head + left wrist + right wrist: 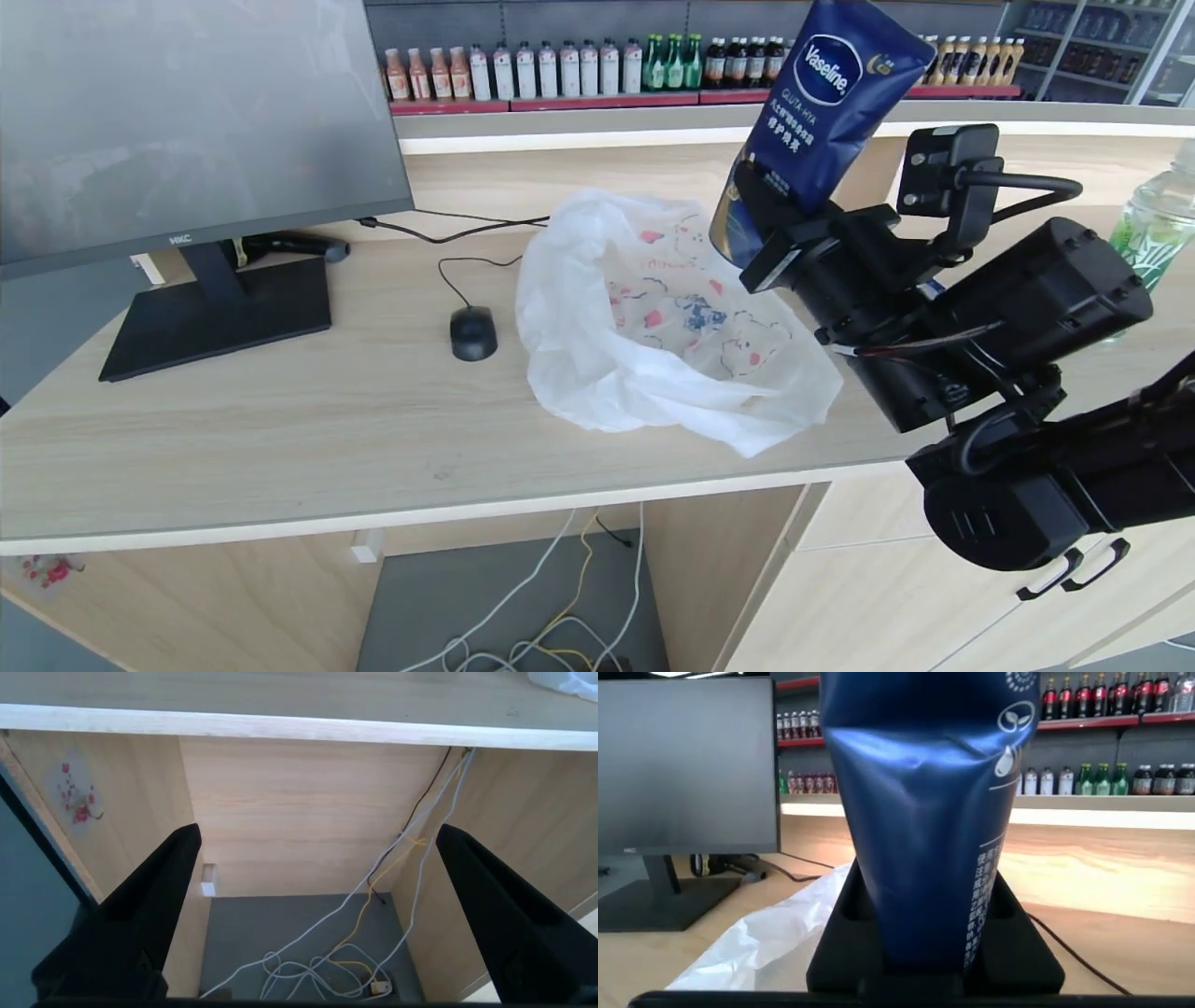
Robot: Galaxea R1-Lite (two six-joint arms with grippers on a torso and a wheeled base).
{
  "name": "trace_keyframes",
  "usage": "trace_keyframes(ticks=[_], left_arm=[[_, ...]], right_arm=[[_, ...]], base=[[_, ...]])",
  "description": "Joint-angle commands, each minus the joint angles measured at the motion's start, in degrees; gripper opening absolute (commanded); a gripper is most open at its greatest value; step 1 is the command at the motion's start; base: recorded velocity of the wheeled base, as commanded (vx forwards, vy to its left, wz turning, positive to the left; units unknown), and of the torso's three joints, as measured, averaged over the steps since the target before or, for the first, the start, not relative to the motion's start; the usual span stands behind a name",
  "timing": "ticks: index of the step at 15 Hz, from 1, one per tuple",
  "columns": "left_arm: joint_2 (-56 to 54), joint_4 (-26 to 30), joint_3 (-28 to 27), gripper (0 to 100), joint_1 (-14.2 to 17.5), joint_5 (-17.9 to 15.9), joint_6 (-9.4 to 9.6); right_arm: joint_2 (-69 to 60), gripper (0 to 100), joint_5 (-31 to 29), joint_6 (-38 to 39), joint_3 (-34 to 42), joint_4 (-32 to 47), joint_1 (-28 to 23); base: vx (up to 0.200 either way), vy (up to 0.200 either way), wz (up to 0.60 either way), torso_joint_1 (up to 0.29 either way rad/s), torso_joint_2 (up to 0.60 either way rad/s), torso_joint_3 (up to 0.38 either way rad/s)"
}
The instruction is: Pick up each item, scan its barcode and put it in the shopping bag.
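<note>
My right gripper (pixel 780 238) is shut on a dark blue refill pouch (pixel 822 121), held upright above the right side of the white shopping bag (pixel 653 327). The bag lies open and crumpled on the wooden counter (pixel 280 439), showing cartoon prints. In the right wrist view the blue pouch (pixel 929 812) stands between the fingers (pixel 848 905), with the white bag (pixel 757 938) below. My left gripper (pixel 318 915) is open, hanging below the counter's front edge and facing the recess with cables.
A monitor (pixel 187 121) stands at the counter's left, a black handheld scanner (pixel 289 247) behind its stand. A black mouse (pixel 473 333) lies left of the bag. A green-labelled clear bottle (pixel 1158 224) stands at far right. Shelves of bottles line the back.
</note>
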Motion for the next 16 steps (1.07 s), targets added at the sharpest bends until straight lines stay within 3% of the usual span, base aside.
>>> trace_keyframes(ticks=[1,5,10,12,16], left_arm=[[-0.02,0.00,0.00,100,-0.09,0.00,0.12],[-0.02,0.00,0.00,100,-0.09,0.00,0.12],[-0.02,0.00,0.00,100,-0.09,0.00,0.47],[-0.02,0.09,0.00,100,-0.09,0.00,1.61],[-0.02,0.09,0.00,100,-0.09,0.00,1.79]], right_arm=[[0.04,0,0.34,0.06,1.98,0.03,0.89],[0.31,0,2.45,0.23,-1.18,2.22,1.51],[-1.10,0,5.17,-0.03,-11.90,22.44,0.36],[-1.10,0,7.55,-0.21,-14.98,28.42,-1.31],[1.62,0,10.36,-0.21,-17.62,31.14,-5.00]], base=[[0.000,0.000,0.00,0.000,0.00,0.000],[0.000,0.000,0.00,0.000,0.00,0.000],[0.000,0.000,0.00,0.000,0.00,0.000],[0.000,0.000,0.00,0.000,0.00,0.000],[0.000,0.000,0.00,0.000,0.00,0.000]])
